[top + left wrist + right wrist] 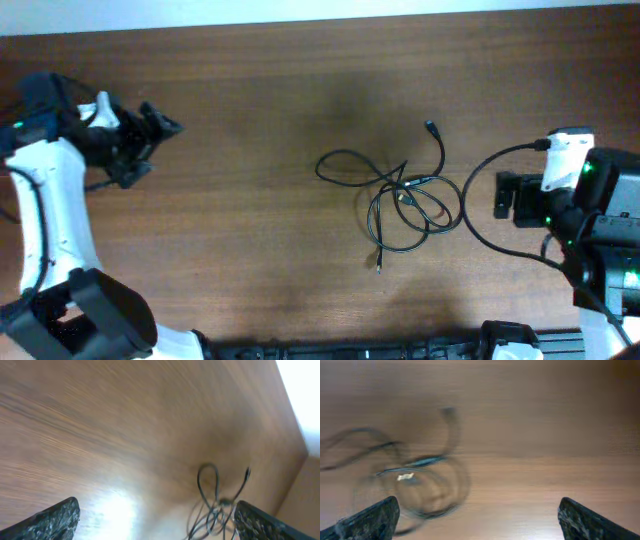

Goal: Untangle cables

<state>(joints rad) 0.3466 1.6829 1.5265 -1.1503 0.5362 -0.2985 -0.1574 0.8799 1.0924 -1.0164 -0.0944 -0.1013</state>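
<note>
Dark textured fingertips [375, 519] of my right pincer [479, 519] spread wide, empty; left pincer [150, 128] released too. Tangled thin black cables [405, 195] lie mid brown wooden table [250, 80], bundle bunched between the arms, nearer my right pincer, well apart from left.

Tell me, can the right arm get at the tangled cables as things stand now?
Probably yes. The right end effector is open and faces the cables; between them lie only bare table and the arm's own wire loop.
</note>
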